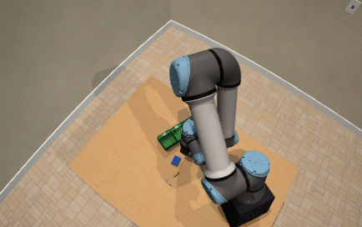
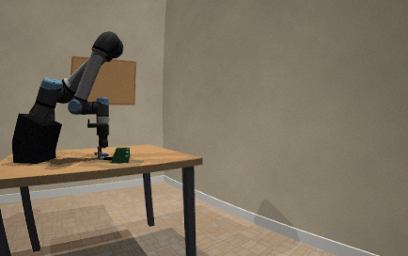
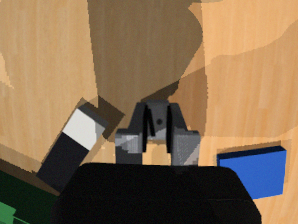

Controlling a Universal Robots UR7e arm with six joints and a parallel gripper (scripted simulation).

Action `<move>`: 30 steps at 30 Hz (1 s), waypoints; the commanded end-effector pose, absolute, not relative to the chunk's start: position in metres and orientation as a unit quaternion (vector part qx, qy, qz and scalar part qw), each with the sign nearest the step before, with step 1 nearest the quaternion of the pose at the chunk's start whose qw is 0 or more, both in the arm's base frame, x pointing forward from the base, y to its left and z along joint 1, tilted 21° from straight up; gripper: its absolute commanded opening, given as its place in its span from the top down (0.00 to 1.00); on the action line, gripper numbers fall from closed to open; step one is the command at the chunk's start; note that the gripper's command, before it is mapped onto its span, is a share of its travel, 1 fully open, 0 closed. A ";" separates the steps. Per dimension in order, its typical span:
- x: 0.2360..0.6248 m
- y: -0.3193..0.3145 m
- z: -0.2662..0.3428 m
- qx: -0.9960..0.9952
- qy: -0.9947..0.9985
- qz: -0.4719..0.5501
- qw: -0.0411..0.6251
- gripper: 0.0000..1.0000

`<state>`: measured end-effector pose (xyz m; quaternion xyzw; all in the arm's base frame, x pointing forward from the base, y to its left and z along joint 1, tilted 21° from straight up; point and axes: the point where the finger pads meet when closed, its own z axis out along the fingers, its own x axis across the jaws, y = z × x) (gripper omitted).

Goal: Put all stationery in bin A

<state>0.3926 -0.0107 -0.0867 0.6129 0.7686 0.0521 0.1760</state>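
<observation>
One small grey object (image 3: 158, 121) sits gripped between the closing claw (image 3: 157, 137) fingers at the bench (image 3: 40, 43); an off-centre pinch may eject it during lift.

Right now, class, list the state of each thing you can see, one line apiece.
Gripper: shut on the grey piece, down at the table.
Grey piece: pinched between the fingers.
Eraser: lying flat, free.
Blue block: lying flat, free.
Green bin: on the table, contents unclear.
</observation>
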 end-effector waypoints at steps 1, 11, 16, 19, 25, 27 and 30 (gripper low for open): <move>0.393 -0.011 -0.086 0.613 0.769 0.052 0.176 0.68; 0.393 -0.011 -0.086 0.613 0.769 0.052 0.176 0.68; 0.392 -0.010 -0.083 0.613 0.769 0.052 0.177 0.68; 0.388 -0.009 -0.074 0.613 0.769 0.052 0.177 0.68; 0.382 -0.006 -0.055 0.613 0.769 0.052 0.177 0.68; 0.379 -0.005 -0.049 0.613 0.769 0.052 0.177 0.68; 0.376 -0.004 -0.040 0.613 0.769 0.052 0.177 0.68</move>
